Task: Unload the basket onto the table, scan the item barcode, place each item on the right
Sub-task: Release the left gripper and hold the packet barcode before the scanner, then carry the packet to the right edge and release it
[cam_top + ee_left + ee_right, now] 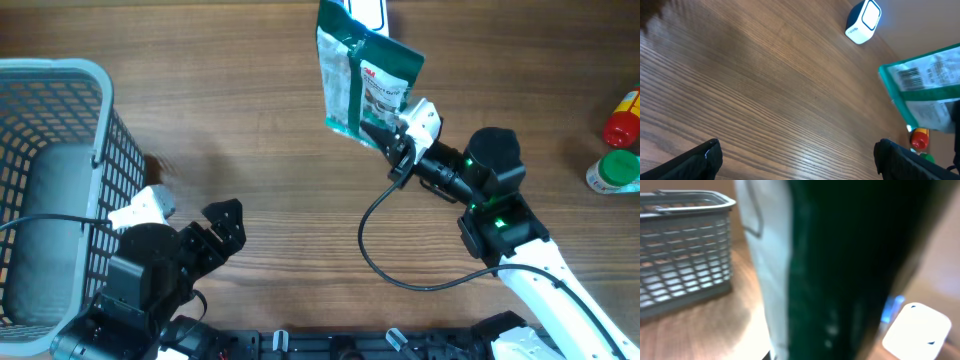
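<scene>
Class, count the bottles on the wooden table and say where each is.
2. The red-capped yellow bottle is at the right edge; the green-capped white bottle is just below it, overhead view. More may lie off-frame.

The right claw [386, 141] grips a green packet [362, 82] (seemingly overlapping the white scanner [369, 12]); left claw [186, 213] gapes beside the basket [60, 68].

The table [250, 150] lies open from centre toward eleven o'clock. A basket [105, 110] blocks nine o'clock, the packet [362, 85] one o'clock, bottles [621, 125] three o'clock.
</scene>
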`<state>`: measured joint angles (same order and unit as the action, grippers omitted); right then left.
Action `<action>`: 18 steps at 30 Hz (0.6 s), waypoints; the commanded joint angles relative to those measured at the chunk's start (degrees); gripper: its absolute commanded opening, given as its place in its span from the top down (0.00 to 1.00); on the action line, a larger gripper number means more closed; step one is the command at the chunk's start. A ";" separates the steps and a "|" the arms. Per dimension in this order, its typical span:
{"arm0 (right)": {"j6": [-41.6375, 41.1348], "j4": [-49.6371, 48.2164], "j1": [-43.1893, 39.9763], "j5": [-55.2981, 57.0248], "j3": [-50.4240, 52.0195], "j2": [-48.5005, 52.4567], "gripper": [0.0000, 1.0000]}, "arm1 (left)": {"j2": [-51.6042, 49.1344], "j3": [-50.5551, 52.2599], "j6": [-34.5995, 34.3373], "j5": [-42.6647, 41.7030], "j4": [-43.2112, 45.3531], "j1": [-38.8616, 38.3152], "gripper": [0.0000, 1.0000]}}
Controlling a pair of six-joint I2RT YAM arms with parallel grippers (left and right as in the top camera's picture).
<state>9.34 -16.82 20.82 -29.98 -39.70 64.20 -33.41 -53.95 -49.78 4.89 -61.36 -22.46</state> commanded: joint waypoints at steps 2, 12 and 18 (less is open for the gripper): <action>4.20 2.27 -0.04 3.37 -1.51 -1.36 0.95 | 0.28 -0.02 1.18 1.03 0.02 -0.35 0.00; 14.73 -19.89 -2.23 16.46 -4.07 16.44 0.96 | 0.28 -0.02 1.18 1.03 0.02 -0.35 0.00; 29.66 -23.02 -4.72 21.22 -27.26 44.74 0.96 | 0.28 -0.02 1.18 1.03 0.02 -0.35 0.00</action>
<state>29.36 -39.18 16.64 -13.47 -58.08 101.56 -33.45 -53.91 -49.78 4.89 -61.41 -22.57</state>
